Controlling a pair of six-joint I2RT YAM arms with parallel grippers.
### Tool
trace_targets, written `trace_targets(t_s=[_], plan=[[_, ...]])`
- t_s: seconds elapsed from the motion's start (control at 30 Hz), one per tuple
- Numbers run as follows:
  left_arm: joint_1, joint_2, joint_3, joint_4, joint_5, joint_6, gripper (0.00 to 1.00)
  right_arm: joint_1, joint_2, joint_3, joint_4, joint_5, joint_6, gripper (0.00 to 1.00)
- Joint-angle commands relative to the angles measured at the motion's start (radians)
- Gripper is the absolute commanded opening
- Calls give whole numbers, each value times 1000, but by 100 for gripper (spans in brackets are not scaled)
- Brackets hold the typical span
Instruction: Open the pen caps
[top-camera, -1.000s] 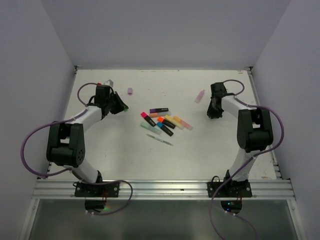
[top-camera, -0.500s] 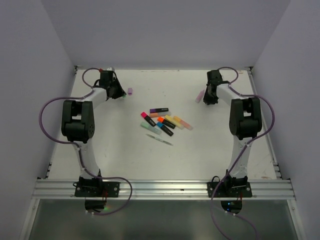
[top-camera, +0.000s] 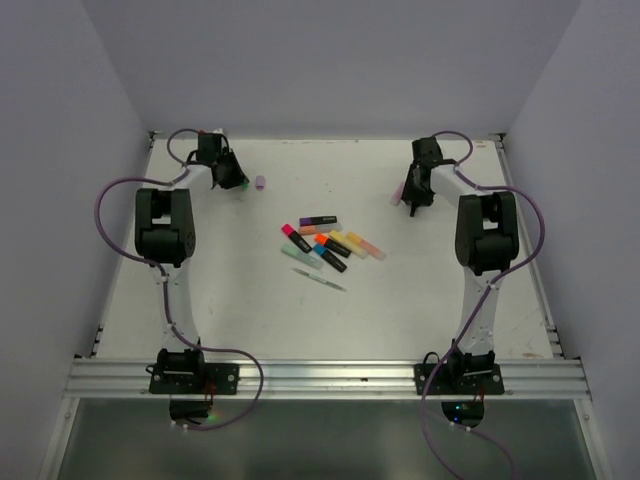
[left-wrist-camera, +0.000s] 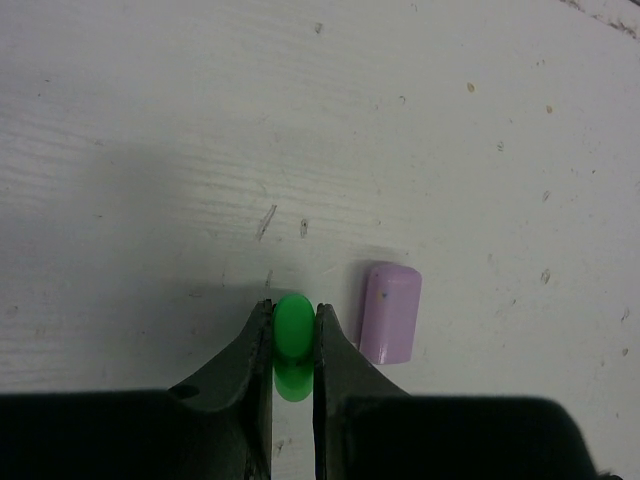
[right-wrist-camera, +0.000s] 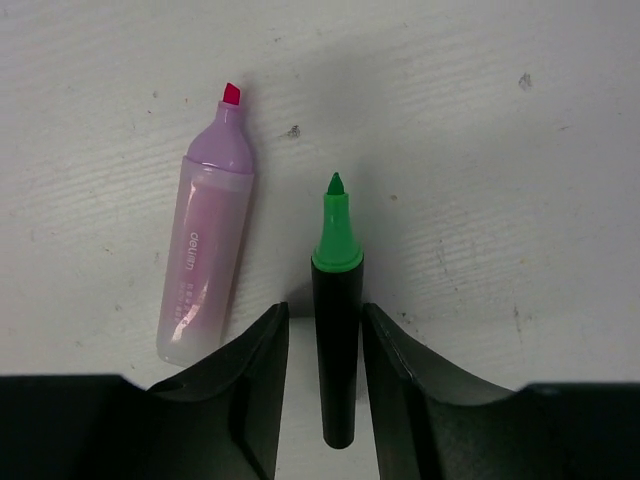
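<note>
We hold a green cap at the counter's far left.
Our left end effector pinches it, the purple cap just beside; our right end effector stands spread around a green-tipped black pen, next to a lilac highlighter marked "deli".

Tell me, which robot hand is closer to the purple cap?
Left. The left gripper, pinching a green cap, sits right beside the purple cap. The right gripper is far off on the other side, open around a green pen.
</note>
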Motion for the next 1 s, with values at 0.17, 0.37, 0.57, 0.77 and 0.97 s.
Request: trace_targets(t_s=[0.17,0.37,0.57,0.77,0.97], plan=[[3,13,31,-1,104,30,7,-4,3,7,38,-33,-23,43],[2,2,28,-18,84,23,32,-9,14,69,40,-26,-46,45],[2,-62,-29,-13,21,-9,68,-13,-93,67,27,-4,-59,47],[0,-281,-269,108,-71,-113,100,10,-319,-122,37,12,-69,52],[-27,-629,-565,255,-108,-309,100,225,-485,-283,-28,3,-115,53]])
